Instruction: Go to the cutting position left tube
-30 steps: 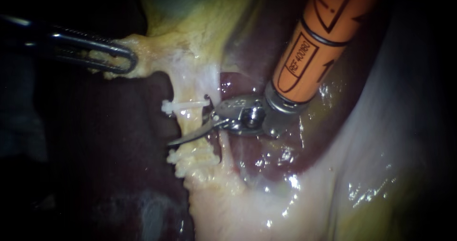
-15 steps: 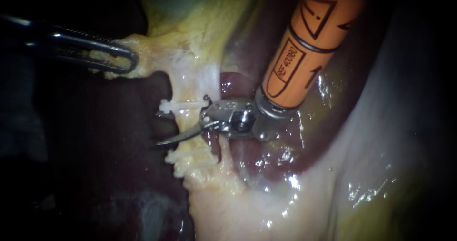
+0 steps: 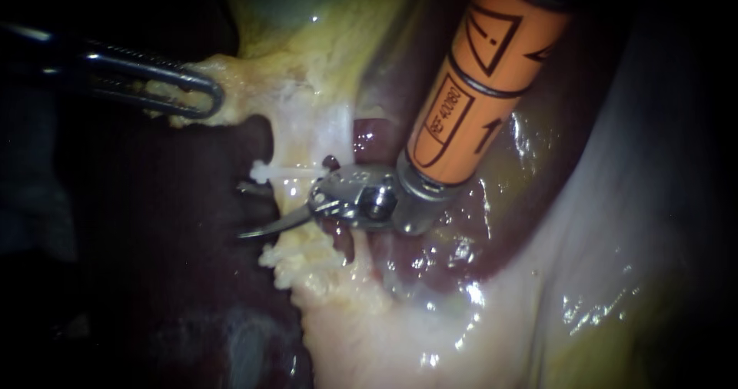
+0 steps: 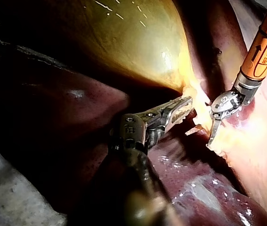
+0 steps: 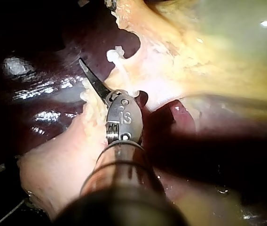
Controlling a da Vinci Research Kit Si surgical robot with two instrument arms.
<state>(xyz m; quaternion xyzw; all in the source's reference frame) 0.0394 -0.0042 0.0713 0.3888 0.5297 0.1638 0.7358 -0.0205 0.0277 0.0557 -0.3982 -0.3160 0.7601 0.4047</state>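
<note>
The right instrument [image 3: 254, 211] has its blades open astride the left tube [image 3: 296, 198], just below the white clip [image 3: 280, 171]. I would seat the tube deep between them, square and clear of the clip. The left instrument [image 3: 181, 89] is clamped on pale fat, far left; all is wet and slick, with the liver [image 3: 154, 235] close behind the blades.
</note>
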